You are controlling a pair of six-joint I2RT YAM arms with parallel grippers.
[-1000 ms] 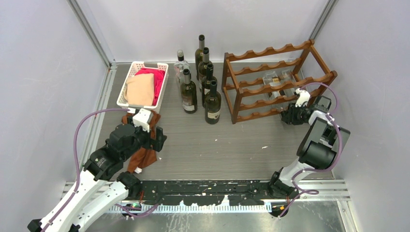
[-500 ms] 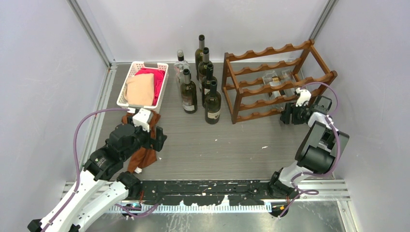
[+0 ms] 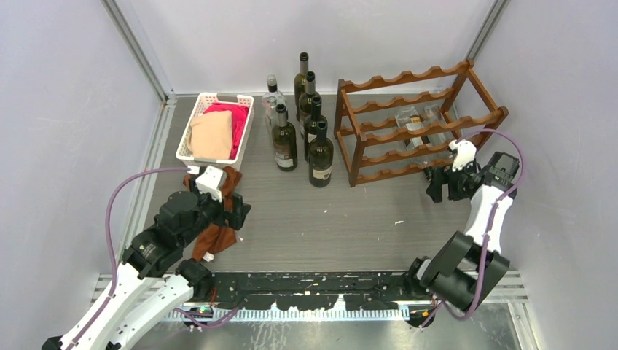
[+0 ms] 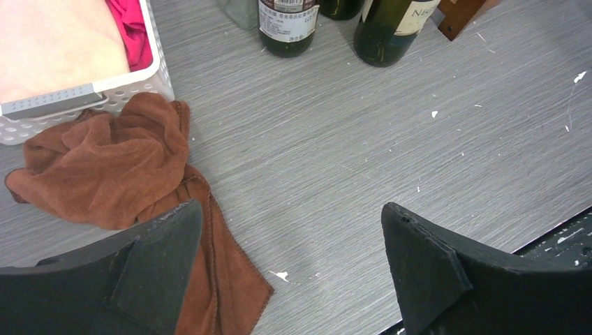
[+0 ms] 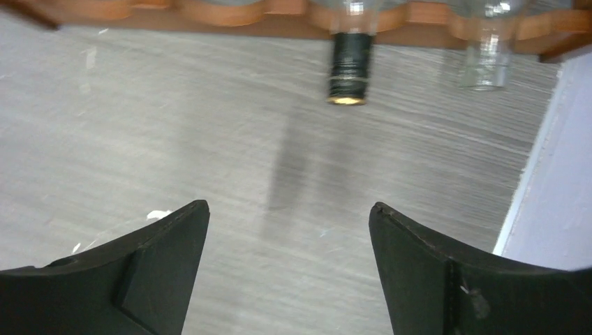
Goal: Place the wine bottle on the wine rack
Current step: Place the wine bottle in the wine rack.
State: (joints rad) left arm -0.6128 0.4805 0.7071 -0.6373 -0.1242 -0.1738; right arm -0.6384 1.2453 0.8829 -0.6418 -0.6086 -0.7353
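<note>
Bottle (image 5: pixel 347 70) lies on wine rack (image 3: pixel 404 76), seemingly a low tier; right hand (image 5: pixel 287 206) spread near its neck; left hand (image 4: pixel 291 206) spread.

The wine rack (image 5: pixel 209 12) shows only as a blurred reddish-brown scalloped rail along the top edge. Below that rail a wine bottle (image 5: pixel 348 70) pokes out neck first, with a dark capsule and a gold end; it seems to lie in one of the rail's scallops. Farther right along the rail hangs a clear glass bottle neck (image 5: pixel 482 66). Well below the rail, the right gripper (image 5: pixel 287 209) has its fingers spread wide over bare grey table (image 5: pixel 174 125), with nothing between them.
</note>
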